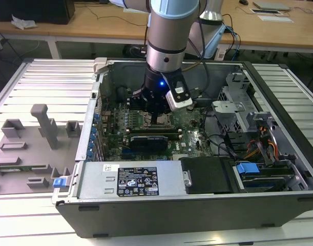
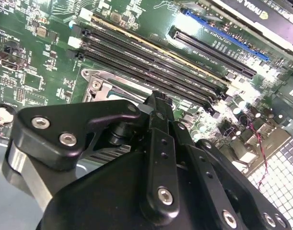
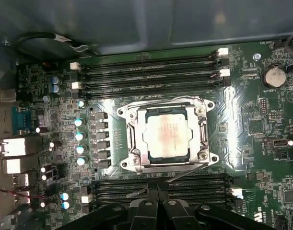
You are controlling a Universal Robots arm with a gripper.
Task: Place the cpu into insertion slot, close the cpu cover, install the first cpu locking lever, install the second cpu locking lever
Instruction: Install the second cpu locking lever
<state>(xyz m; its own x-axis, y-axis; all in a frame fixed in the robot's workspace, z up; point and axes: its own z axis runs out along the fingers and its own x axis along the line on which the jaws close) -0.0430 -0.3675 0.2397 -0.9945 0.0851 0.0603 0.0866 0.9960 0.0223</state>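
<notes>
A ribbed, silvery-grey metal surface [image 1: 48, 82] of long parallel slats carries the computer case and the grey tray in the exterior view. Directly on it rests a large open grey and black computer case [image 1: 197, 205], lying on its side and taking up the middle and the exterior view's right. On the exterior view's left, just beside the case, sits a grey moulded fixture tray [image 1: 28, 154] with upright blocks and shallow pockets.

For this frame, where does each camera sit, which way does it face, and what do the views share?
Exterior view: off the arm, above the open computer case, looking down at the arm and gripper over the green board.
First wrist view: looks straight down on the cpu under its cover.
Second wrist view: looks slantwise along the gripper.
Both wrist views share the socket.
</notes>
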